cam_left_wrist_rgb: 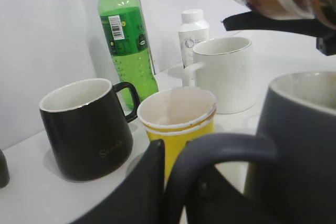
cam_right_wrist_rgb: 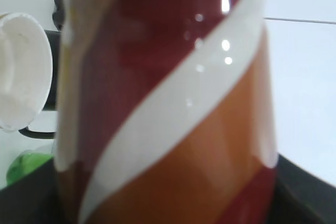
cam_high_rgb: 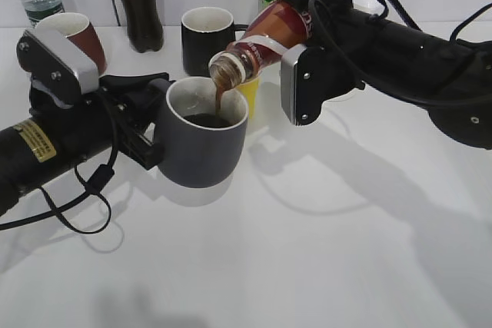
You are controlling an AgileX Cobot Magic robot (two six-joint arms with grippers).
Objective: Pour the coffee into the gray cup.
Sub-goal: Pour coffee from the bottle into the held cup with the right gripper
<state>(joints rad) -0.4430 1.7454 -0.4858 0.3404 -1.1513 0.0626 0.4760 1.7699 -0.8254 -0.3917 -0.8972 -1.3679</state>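
You were mid-pour: the right fingers gripped the tilted bottle, coffee streaming into the gray cup, whose handle the left fingers clasped above the table. Next, I judged, you needed to right the bottle before overfilling.

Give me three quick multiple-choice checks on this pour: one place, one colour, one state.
1. Where is the coffee bottle's mouth?
A. above the gray cup
B. above the black mug
C. on the table

2. What colour is the cup right behind the gray cup?
A. blue
B. yellow
C. pink

3. What is the coffee doing?
A. sealed in the bottle
B. spilling on the table
C. streaming into the gray cup

Answers: 1 A, the neck tilts over its rim; 2 B, yellow cup; 3 C, a brown stream reaches dark liquid inside.
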